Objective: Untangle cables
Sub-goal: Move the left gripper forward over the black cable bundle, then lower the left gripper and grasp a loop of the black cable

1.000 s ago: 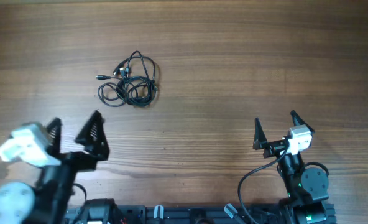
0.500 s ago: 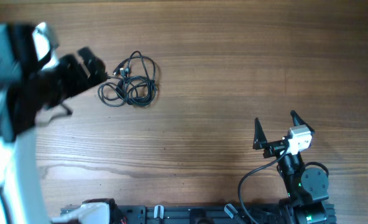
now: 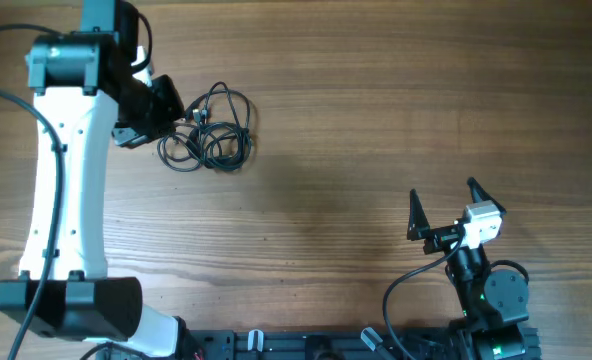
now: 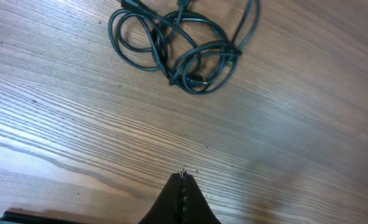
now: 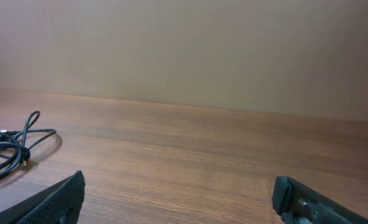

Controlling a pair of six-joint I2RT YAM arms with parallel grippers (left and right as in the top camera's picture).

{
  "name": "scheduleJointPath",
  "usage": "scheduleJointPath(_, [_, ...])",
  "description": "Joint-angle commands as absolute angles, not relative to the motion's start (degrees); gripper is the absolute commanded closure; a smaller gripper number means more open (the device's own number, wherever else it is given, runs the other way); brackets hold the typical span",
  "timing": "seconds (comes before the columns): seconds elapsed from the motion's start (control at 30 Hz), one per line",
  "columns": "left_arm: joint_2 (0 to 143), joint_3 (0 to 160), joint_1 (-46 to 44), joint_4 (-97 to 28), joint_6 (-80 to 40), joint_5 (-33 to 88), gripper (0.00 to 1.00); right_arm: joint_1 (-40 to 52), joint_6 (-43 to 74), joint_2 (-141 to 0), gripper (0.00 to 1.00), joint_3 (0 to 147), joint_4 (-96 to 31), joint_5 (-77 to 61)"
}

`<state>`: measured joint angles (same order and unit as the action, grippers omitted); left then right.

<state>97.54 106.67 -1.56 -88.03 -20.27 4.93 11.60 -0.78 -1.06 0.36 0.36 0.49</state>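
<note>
The cables (image 3: pixel 211 130) lie as one knotted black bundle on the wooden table, left of centre. My left gripper (image 3: pixel 168 108) hovers just left of the bundle. In the left wrist view its jaws are pressed together (image 4: pixel 183 175) with nothing between them, and the cables (image 4: pixel 184 43) lie a stretch ahead of the tips, untouched. My right gripper (image 3: pixel 444 205) stands open near the front right, far from the bundle. In the right wrist view its fingers are spread wide (image 5: pixel 179 186) over bare wood, and the cables (image 5: pixel 13 146) show at the far left edge.
The white left arm (image 3: pixel 66 170) stretches from the front left corner up along the table's left side. A thick black arm wire (image 3: pixel 406 285) loops beside the right arm's base at the front edge.
The left arm swung from the front left corner up to the cable bundle, and its jaws went from wide open to shut. The right arm and the cables stayed still.
</note>
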Motion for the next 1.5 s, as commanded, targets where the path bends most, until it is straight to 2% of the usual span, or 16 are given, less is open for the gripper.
scheduleJointPath(0.0, [97.7, 101.6, -1.8, -84.1, -19.8, 1.8, 0.96, 11.7, -1.4, -0.8, 0.00, 0.3, 0.5, 1.5])
scheduleJointPath(0.4, [97.8, 80.8, -4.0, -60.3, -19.7, 1.8, 0.95, 11.7, -1.3, -0.8, 0.00, 0.3, 0.5, 1.5])
scheduleJointPath(0.57, [98.3, 74.4, -4.1, -48.4, -19.7, 1.5, 0.83, 11.7, -1.3, -0.8, 0.00, 0.3, 0.5, 1.5])
scheduleJointPath(0.6, [98.6, 73.4, -4.1, -46.1, -19.7, 1.6, 0.77, 11.7, -1.3, -0.8, 0.00, 0.3, 0.5, 1.5])
scheduleJointPath(0.63, [99.3, 72.6, -4.1, -44.1, -19.7, 1.5, 0.61, 11.7, -1.3, -0.8, 0.00, 0.3, 0.5, 1.5])
scheduleJointPath(0.67, [100.2, 72.2, -4.1, -42.9, -19.7, 1.5, 0.57, 11.7, -1.4, -0.8, 0.00, 0.3, 0.5, 1.5])
scheduleJointPath(0.77, [103.1, 72.2, -4.1, -40.6, -19.7, 1.0, 0.52, 11.7, -1.3, -0.8, 0.00, 0.3, 0.5, 1.5])
scheduleJointPath(0.87, [106.2, 72.2, -4.1, -39.4, -19.7, 1.0, 0.54, 11.7, -1.3, -0.8, 0.00, 0.3, 0.5, 1.5])
scheduleJointPath(1.03, [108.6, 72.2, -4.2, -38.9, -19.7, 1.0, 0.63, 11.7, -1.3, -0.8, 0.00, 0.3, 0.5, 1.5])
scheduleJointPath(1.23, [106.4, 74.7, -4.2, -38.5, -19.7, 1.0, 0.65, 11.7, -1.4, -0.8, 0.00, 0.3, 0.5, 1.5])
scheduleJointPath(1.3, [105.2, 74.8, -4.2, -38.8, -19.7, 1.0, 0.65, 11.7, -1.3, -0.8, 0.00, 0.3, 0.5, 1.5])
scheduleJointPath(1.47, [105.1, 74.5, -4.2, -43.1, -19.7, -2.6, 0.54, 11.7, -1.4, -0.8, 0.00, 0.3, 0.5, 1.5])
